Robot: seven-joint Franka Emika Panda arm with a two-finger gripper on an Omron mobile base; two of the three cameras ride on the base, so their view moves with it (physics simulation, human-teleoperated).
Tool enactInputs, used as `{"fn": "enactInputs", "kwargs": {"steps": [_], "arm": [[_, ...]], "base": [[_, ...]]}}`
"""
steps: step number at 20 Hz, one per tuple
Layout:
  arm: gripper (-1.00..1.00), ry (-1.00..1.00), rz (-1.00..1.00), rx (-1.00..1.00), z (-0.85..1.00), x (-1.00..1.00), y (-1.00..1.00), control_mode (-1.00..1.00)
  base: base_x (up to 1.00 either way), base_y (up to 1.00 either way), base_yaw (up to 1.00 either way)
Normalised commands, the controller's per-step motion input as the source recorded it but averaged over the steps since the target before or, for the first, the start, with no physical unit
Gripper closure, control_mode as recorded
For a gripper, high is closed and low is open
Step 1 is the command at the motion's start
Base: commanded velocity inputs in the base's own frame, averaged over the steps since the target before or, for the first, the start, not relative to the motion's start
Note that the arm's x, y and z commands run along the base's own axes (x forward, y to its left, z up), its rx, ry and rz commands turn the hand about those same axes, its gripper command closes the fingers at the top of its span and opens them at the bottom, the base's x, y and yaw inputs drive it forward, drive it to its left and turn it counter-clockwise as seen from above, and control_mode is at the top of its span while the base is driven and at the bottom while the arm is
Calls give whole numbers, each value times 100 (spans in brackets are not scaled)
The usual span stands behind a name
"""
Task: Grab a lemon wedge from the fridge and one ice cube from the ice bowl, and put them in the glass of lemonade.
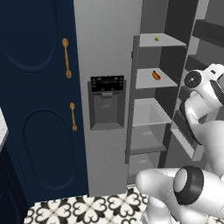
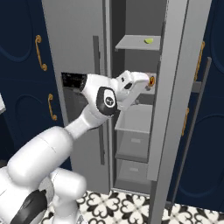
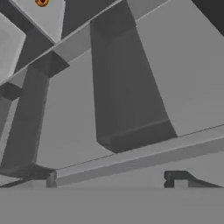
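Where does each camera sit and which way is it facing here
Left base view: behind the arm's left, facing the open fridge; white arm at lower right.
Right base view: behind its right, same fridge; arm at lower left.
Hand view: on the hand, close on grey shelving.
Both base views share the lemon wedge and hot dog.

In the right base view the arm's wrist is covering most of the hot dog (image 2: 152,81), so only its end is showing. In the hand view the top edge is cutting off the hot dog (image 3: 42,2). The gripper (image 3: 177,180) is showing two dark tips wide apart there, so it is reading as open. The lemon wedge (image 1: 157,38) is appearing too small for details.
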Motion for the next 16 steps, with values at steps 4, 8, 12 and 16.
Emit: {"fn": "enactInputs", "kwargs": {"steps": [4, 8, 12, 16], "arm": [[-100, -57, -3, 18, 28, -78, 98, -100], [-100, -43, -9, 34, 9, -97, 100, -100], [-100, -27, -12, 55, -9, -100, 100, -100], [-100, -15, -6, 69, -21, -100, 100, -100]], "base": [[0, 0, 0], [0, 0, 0], [0, 0, 0], [0, 0, 0]]}}
